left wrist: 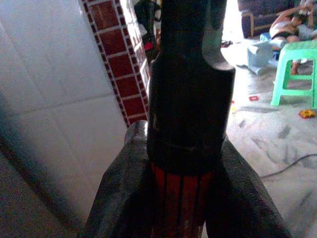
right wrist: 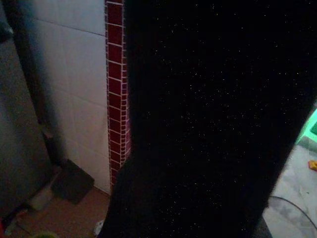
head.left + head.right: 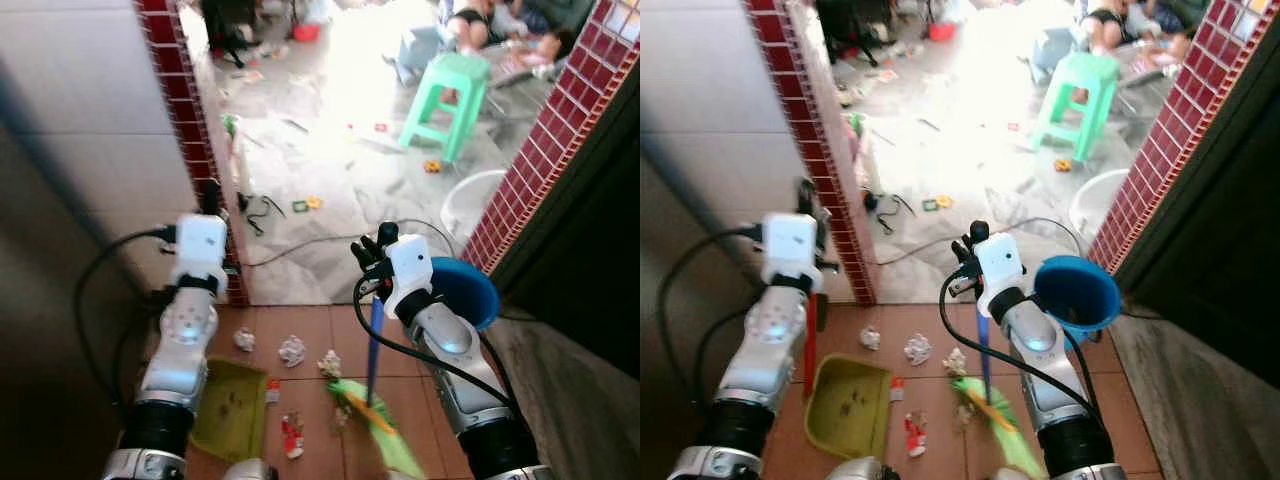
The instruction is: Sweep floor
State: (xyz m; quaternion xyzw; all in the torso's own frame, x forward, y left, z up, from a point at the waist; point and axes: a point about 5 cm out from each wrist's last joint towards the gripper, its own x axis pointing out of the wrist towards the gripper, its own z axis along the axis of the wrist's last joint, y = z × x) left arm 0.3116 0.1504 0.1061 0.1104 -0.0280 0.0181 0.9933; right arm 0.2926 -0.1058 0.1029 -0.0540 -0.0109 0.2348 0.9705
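Nearest the camera: olive-green plastic dustpan [image 3: 846, 405] flat on the terracotta tile floor [image 3: 310, 335], with its red-and-black handle [image 3: 811, 345] rising up into the left gripper [image 1: 185, 198], clamped tight between the two black fingers in the left wrist view. Just beside the pan, a red-and-white wrapper [image 3: 291, 436], then a row of crumpled white paper scraps [image 3: 292, 350] a bit further out.

Right next to that, green bristled broom head [image 3: 375, 430] down on the tiles, touching the scrap nearest it. Blue broom stick [image 3: 374, 345] running up to the right gripper [image 3: 372, 252], fingers wrapped around the top of it. Right wrist view mostly dark blur up close, so no detail there.

Behind the right arm, round blue plastic bucket [image 3: 465, 292] against the red mosaic-tiled wall [image 3: 545, 150]. On the other side, a red-tiled pillar edge [image 3: 195, 130] and white wall tiles.

Further out, grey marble floor with a black cable [image 3: 310, 245] and small litter. Mint-green plastic stool [image 3: 447, 100] well beyond, people [image 3: 490, 25] sitting at the back.
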